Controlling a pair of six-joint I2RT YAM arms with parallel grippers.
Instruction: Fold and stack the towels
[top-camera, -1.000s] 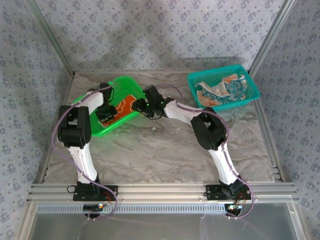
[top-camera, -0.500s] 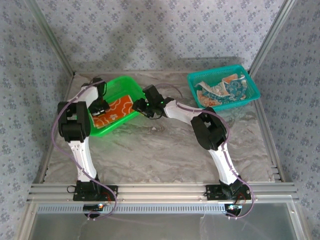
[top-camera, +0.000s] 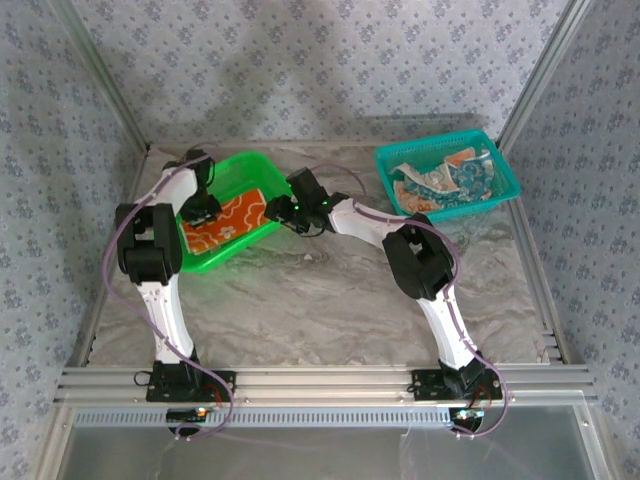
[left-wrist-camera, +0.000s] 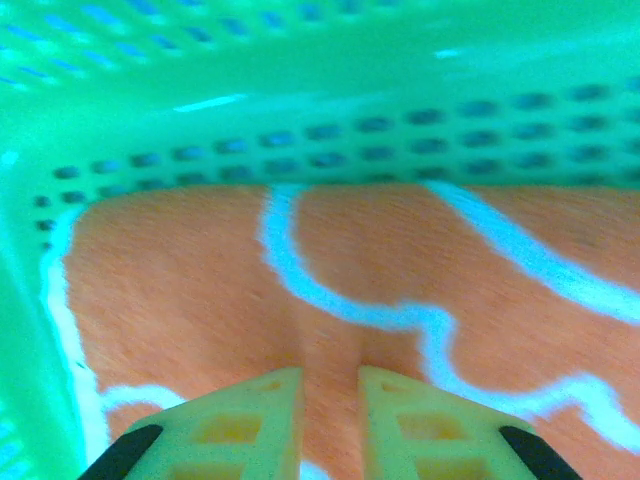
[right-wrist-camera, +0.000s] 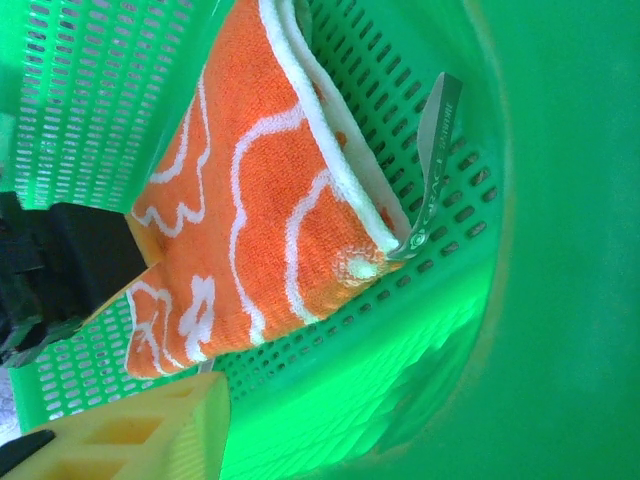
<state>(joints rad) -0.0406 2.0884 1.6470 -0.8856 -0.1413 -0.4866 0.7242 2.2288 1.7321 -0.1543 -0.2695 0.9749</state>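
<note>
the folded bright orange towel with white flower outlines (top-camera: 235, 220) lies flat in the green plastic mesh basket (top-camera: 250, 160) at about 10 o'clock on the table, so one towel looks done. the left gripper (left-wrist-camera: 330, 375) rests on it with its jaws nearly together, and the right gripper (top-camera: 278, 210) sits at the basket's 3 o'clock rim, its jaws about half open. a crumpled heap of printed towels (top-camera: 445, 180) in the teal mesh basket (top-camera: 505, 180) at 1 o'clock is left to fold and stack.

A marbled grey table (top-camera: 330, 300) stands between walls of floral-patterned wallpaper (top-camera: 330, 70).
</note>
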